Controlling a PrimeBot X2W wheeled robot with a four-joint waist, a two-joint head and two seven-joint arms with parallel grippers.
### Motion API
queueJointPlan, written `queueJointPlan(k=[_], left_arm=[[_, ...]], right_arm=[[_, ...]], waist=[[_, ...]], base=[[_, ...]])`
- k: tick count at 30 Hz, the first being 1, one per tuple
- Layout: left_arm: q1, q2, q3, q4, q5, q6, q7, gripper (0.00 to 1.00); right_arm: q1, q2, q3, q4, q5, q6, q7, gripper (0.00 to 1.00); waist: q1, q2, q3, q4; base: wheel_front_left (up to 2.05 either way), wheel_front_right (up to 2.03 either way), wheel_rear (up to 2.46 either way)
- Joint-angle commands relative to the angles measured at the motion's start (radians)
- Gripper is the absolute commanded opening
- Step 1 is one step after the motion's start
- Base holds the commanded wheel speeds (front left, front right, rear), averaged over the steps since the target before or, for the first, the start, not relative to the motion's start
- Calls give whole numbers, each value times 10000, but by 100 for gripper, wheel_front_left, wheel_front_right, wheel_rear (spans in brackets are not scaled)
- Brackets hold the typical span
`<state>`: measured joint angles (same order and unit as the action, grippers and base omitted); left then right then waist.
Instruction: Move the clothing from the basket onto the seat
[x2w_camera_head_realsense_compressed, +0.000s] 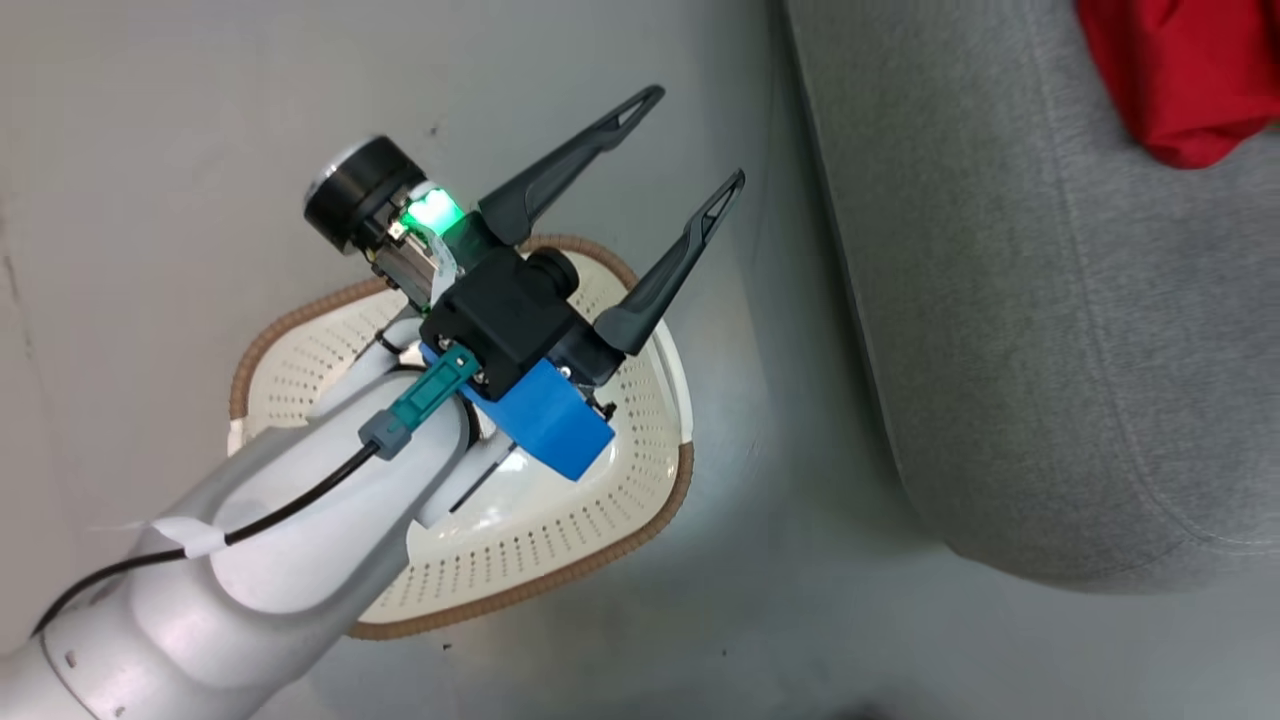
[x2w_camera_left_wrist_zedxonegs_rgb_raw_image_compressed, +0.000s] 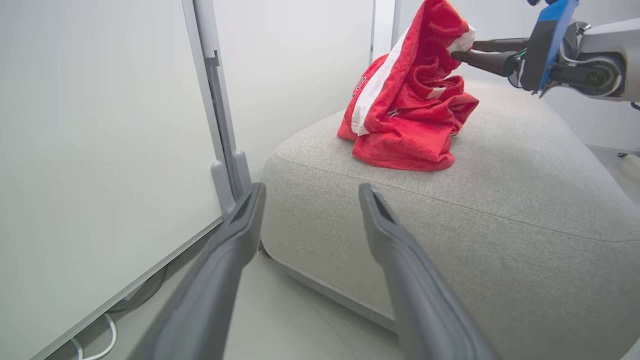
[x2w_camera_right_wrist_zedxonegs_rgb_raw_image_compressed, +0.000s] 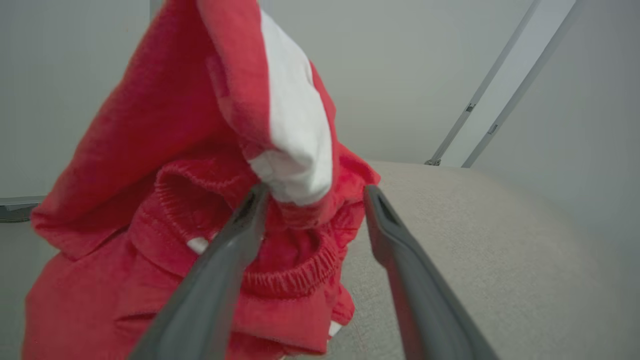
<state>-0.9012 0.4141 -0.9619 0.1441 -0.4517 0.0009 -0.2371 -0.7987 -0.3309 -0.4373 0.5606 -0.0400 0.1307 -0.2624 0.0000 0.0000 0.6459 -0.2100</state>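
My right claw (x2w_camera_right_wrist_zedxonegs_rgb_raw_image_compressed: 315, 189), released around the red white-striped fabric garment (x2w_camera_right_wrist_zedxonegs_rgb_raw_image_compressed: 150, 150) on the grey upholstered seat (x2w_camera_right_wrist_zedxonegs_rgb_raw_image_compressed: 475, 260), should withdraw straight; my left claw (x2w_camera_head_realsense_compressed: 697, 133) is released too.

Note the pale grey floor (x2w_camera_head_realsense_compressed: 150, 150): it is smooth, with a few small dark specks. In the left wrist view you see a white wall panel (x2w_camera_left_wrist_zedxonegs_rgb_raw_image_compressed: 100, 125) edged by an upright grey post (x2w_camera_left_wrist_zedxonegs_rgb_raw_image_compressed: 212, 100), with a bracket (x2w_camera_left_wrist_zedxonegs_rgb_raw_image_compressed: 232, 177) at the post's foot. A white cable (x2w_camera_left_wrist_zedxonegs_rgb_raw_image_compressed: 113, 336) loops on the floor below the panel's lower edge.
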Motion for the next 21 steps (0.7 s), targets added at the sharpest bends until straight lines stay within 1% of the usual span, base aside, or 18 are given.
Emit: queueJointPlan(k=[1,6,10,15,18,21], left_arm=[[172,-56,41,64,-58,108,-84,100],[752,-278,268,306,-224,292,-231,100],[1392,-308,705,409,-322,530,-281,100],[2426,-439,1734,162,-96,739,-288,100],[3077,-601,2532,-30,181,793,-290,100],[3800,-782,3387,-219,470,748,-290,100]], right_arm=[[430,105,-10,-287,-93,2,-36,100],[1851,560,141,-1518,-117,2,-37,100],[2785,1049,568,-2518,-37,2,-36,100],[3620,1479,1367,-3618,183,2,-36,100],[4023,1705,1763,-4128,279,2,-36,100],[4349,1924,2159,-4510,372,2,-36,100]], waist=[[0,0,-498,-11],[0,0,-1391,168],[0,0,-2030,280],[0,0,-2685,576],[0,0,-3053,847],[0,0,-3376,1102]], base=[[0,0,0],[0,0,0],[0,0,0],[0,0,0],[0,0,0],[0,0,0]])
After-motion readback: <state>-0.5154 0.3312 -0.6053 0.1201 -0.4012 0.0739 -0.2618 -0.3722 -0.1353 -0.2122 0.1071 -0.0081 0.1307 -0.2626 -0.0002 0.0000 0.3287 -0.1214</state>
